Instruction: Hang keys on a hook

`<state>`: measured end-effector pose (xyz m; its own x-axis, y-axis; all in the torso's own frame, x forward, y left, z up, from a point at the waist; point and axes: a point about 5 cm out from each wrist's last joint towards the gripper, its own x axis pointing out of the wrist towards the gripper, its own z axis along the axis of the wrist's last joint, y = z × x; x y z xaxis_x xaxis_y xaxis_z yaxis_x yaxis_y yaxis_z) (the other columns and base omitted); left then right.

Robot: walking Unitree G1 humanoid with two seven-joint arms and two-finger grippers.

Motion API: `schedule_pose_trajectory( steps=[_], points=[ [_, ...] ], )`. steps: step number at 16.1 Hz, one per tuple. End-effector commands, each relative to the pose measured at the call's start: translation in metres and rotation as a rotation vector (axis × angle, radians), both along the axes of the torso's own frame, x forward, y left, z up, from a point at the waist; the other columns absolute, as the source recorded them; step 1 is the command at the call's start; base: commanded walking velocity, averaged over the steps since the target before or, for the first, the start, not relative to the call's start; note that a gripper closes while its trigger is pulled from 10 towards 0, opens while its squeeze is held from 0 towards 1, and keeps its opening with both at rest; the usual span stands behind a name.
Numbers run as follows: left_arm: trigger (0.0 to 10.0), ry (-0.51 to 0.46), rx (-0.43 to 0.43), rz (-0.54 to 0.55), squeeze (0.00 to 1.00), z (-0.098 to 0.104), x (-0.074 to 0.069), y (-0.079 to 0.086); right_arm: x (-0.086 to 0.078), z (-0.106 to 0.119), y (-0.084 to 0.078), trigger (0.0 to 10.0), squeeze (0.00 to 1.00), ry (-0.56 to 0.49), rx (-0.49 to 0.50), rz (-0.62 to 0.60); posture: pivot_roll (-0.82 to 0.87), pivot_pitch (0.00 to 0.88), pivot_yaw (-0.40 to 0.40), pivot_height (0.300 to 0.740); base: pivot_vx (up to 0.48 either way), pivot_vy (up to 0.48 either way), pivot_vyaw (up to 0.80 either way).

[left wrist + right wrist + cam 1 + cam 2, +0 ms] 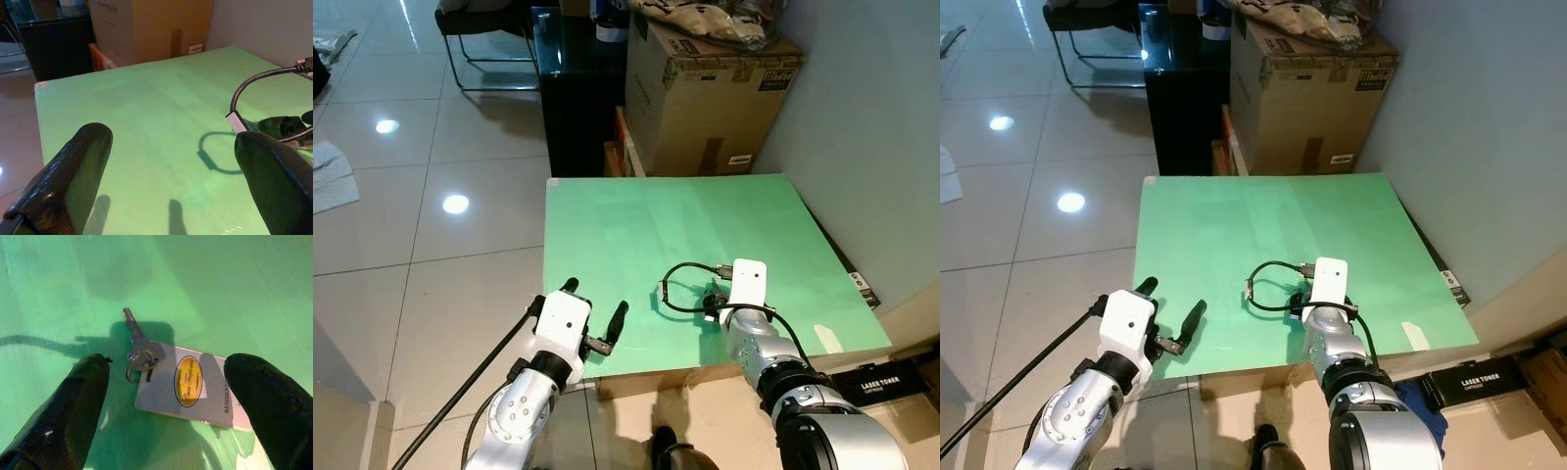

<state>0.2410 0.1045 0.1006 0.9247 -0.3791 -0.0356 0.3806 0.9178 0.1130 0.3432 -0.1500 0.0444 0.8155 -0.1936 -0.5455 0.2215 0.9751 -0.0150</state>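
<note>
Hovering over the green board (636,225), the right gripper (166,406) is seen w/ fingers spread wide, nothing held. Directly below, btwn the two black fingers (63,406), the key (137,340) lies flat on the board, joined by a ring (139,364) to a white tag (195,387) w/ a yellow oval label. Key points away from the wrist cam; tag lies nearer the right-hand finger in that view. No contact is seen yet: fingers appear above the board, key & tag untouched.

From the head cam, the right gripper (720,294) is placed near the board's front edge, its black cable (680,284) looped beside it. Left gripper (595,318) is held at the board's front-left edge, fingers also apart, empty; it seems idle.

Step judged in hand: pre-grasp, gripper lined up over the key set, approx. centred on ring & tag. Pick-up not yet done; hanging not begun.

Next move is judged to call for: a straight descent, fingers closed across the tag or ring. Tag is thin & flat on the board, so a low pinch at its edge is prob. needed, else it may slide or be pushed away. No hook can be made out, so it must be located afterwards. A box (705,88) & a dark cabinet (578,98) stand behind the board.
</note>
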Motion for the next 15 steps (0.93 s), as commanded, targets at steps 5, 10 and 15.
schedule_pose_trajectory(
  steps=[5, 10, 15],
  points=[
    [10.0, -0.002, -0.003, -0.005, 0.0, 0.0, -0.005, 0.0, 0.002, 0.001, -0.003, 0.0, 0.0, -0.004, 0.025, -0.019, 0.02, 0.221, -0.089, 0.74, 0.0, 0.0, 0.0],
    [10.0, -0.007, -0.002, -0.01, 0.0, 0.0, -0.004, 0.0, 0.001, 0.0, 0.004, 0.0, 0.0, 0.012, 0.062, -0.023, 0.02, 0.215, -0.093, 0.74, 0.0, 0.0, 0.0],
    [10.0, -0.007, -0.008, -0.011, 0.0, 0.0, -0.005, -0.001, 0.003, 0.005, 0.024, 0.0, 0.0, -0.033, 0.028, 0.036, 0.01, 0.216, -0.097, 0.74, 0.0, 0.0, 0.0]
  ],
)
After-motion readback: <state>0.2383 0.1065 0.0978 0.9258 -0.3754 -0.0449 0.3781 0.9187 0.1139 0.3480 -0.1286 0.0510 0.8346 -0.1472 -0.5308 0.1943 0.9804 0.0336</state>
